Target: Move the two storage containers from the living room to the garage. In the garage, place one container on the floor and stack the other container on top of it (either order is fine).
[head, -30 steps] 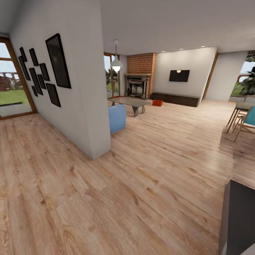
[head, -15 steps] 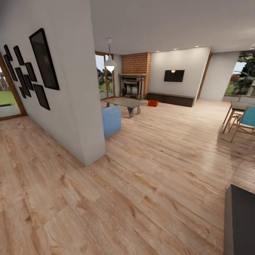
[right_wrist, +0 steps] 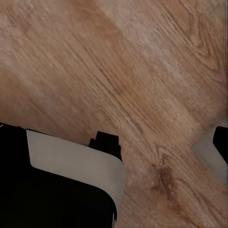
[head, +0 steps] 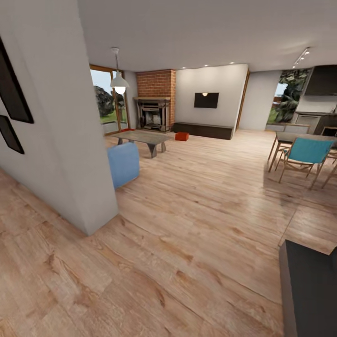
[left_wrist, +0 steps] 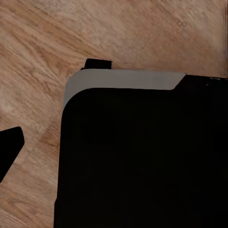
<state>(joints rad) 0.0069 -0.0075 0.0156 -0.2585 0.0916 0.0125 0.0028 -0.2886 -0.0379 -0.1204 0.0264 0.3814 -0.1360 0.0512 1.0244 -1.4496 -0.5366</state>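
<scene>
From the head view, the living room is seen across a long stretch of light wood plank floor (head: 196, 220), with a brick fireplace (head: 154, 100) and a black wall TV (head: 206, 99) at the far end. One orange-red storage container (head: 182, 136) is seen on the floor at that far end, just in front of the low dark TV bench (head: 203, 130) and beyond the low wooden coffee table (head: 142, 139); a sliver of orange-red by the glass doors behind that table may be the second container, but it is too small to be told. The white partition wall (head: 70, 140) stands close at the left, with the blue sofa (head: 124, 164) just behind its end, and a teal chair (head: 304, 157) is seen at a dining table on the right. Nothing is carried, which fits a robot judged to be on its way to fetch the first bin. Against the earlier head pictures, the whole picture has shifted: the wall is nearer and larger, most of its black frames have slid out at the left, and the chair and a kitchen corner have come in at the right, so the camera is taken to have advanced and turned rightward, not the furniture. In the left wrist view, plank floor and a dark grey-edged part of the robot's body are shown; whether that pincer is open or closed cannot be told. In the right wrist view, plank floor and a similar dark body edge are shown; its pincer's state cannot be told either.
</scene>
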